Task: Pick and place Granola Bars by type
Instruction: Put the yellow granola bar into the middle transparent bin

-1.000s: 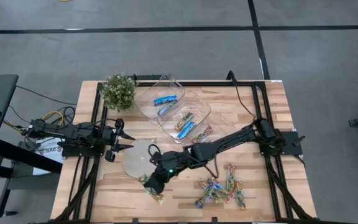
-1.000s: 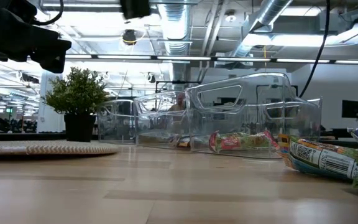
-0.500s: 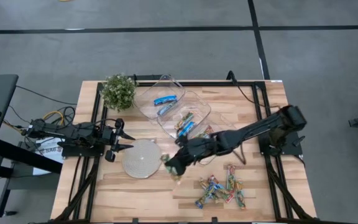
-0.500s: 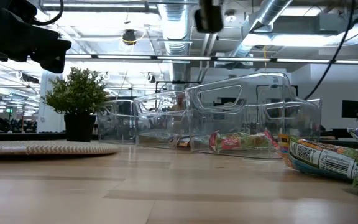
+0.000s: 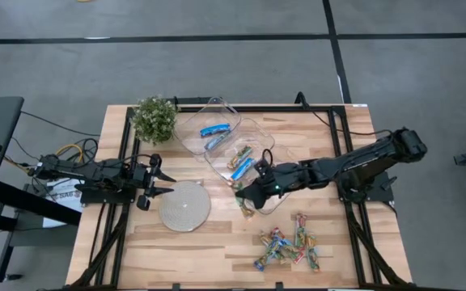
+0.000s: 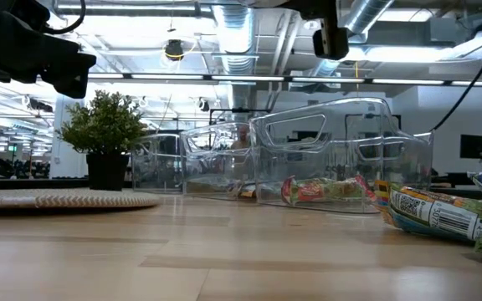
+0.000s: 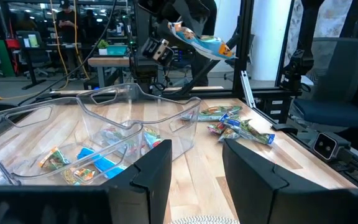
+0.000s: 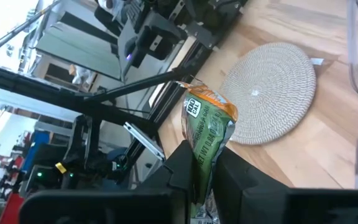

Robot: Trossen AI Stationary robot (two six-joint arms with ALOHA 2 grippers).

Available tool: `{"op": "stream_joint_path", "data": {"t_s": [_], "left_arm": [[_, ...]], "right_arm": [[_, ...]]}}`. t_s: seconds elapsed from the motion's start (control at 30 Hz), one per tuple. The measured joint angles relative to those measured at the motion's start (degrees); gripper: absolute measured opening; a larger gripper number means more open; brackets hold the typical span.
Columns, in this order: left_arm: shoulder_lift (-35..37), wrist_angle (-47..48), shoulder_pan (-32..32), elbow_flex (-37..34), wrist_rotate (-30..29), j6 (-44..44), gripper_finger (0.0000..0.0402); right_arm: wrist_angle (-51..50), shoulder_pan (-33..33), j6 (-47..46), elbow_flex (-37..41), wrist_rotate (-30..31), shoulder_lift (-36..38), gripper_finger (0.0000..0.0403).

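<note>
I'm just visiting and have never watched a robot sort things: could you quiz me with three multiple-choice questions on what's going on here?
1. Where is the potted plant?
A. far left corner of the table
B. inside a tray
C. on the woven mat

2. What colour are the bars in the far clear tray?
A. red
B. blue
C. black

3. What is the right gripper doing?
A. resting open
B. out of sight
C. clamped on a green-and-orange granola bar

Answers: 1 A, the high view shows it there. 2 B, two blue wrappers. 3 C, the right wrist view shows the bar pinched.

"100 CAL" readable on the held bar; barcode on bar wrapper (image 6: 432,213), other print too small.
</note>
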State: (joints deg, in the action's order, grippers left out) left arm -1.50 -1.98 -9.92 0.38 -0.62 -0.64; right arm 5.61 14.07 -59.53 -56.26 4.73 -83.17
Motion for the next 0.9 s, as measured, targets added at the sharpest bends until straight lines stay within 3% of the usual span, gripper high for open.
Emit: {"op": "stream_joint_path", "data": {"t_s": [0.33,0.47,0.9], "left_arm": [[0.0,0.0,0.0,0.0,0.0,0.0,0.0138],[0.0,0.0,0.0,0.0,0.0,0.0,0.0138],[0.0,0.0,0.0,0.0,0.0,0.0,0.0138]], "right_arm": [[1.3,-0.7,-0.5,0.0,0.2,-0.5,0.0029],[1.3,-2.2,-0.7,0.0,2.8,-0.5,0.0033],[1.3,-14.4,-8.1,0.0,11.7,-0.6,0.0033]]}}
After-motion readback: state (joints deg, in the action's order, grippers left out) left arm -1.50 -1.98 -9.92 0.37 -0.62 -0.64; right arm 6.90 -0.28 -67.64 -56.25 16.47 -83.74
